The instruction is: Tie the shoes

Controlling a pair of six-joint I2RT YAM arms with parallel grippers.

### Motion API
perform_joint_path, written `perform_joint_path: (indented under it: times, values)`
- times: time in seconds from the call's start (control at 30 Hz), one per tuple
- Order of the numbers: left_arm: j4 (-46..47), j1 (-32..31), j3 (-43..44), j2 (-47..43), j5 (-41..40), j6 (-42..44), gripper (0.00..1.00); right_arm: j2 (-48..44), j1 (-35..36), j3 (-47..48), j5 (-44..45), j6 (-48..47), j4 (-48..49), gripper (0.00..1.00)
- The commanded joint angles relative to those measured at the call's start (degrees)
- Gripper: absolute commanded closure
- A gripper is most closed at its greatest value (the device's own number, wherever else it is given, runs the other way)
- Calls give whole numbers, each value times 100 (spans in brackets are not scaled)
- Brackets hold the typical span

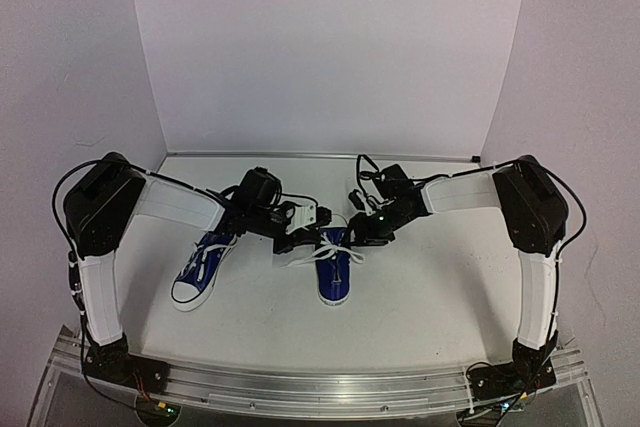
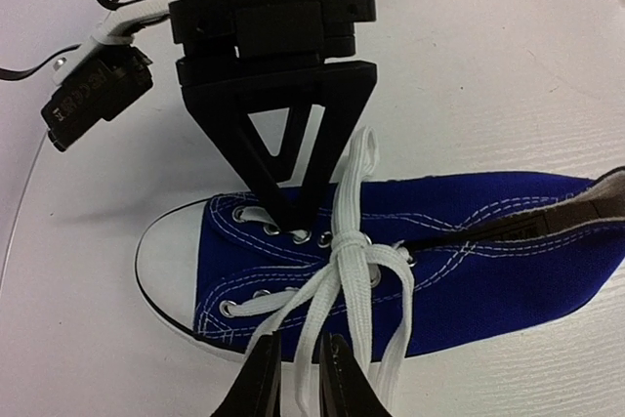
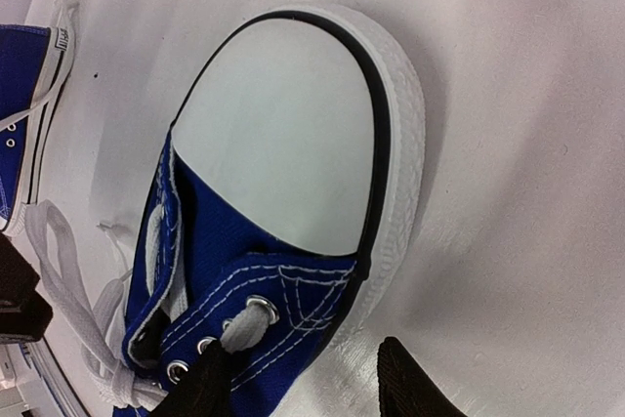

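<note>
Shoes — matt blue canvas, smooth rubber toe cap, woven laces

We see bright, even overhead light; soft shadows lie on the white surface, with a mild sheen; wrist views' near edges look perhaps blurred.

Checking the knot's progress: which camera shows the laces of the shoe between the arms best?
Left wrist: the laces are close up, with their crossing clear. Top external shows them small and distant; right wrist catches only a few strands at its left edge.
</note>
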Motion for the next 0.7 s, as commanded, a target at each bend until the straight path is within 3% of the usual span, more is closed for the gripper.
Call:
perform_joint_path:
  times: [0.0, 0.2, 0.43, 0.67]
  values:
    - [-156, -30, 182, 60, -26, 162, 86, 130, 30, 90, 192, -59, -98, 52]
    - [-169, -38, 211, 143, -173, 177, 86, 147, 21, 110, 169, -59, -98, 52]
    - [-93, -78, 324, 265, -455, 215, 70, 174, 27, 120, 139, -51, -98, 52]
    - [8, -155, 410, 373, -674, 237, 69, 189, 24, 137, 131, -50, -98, 52]
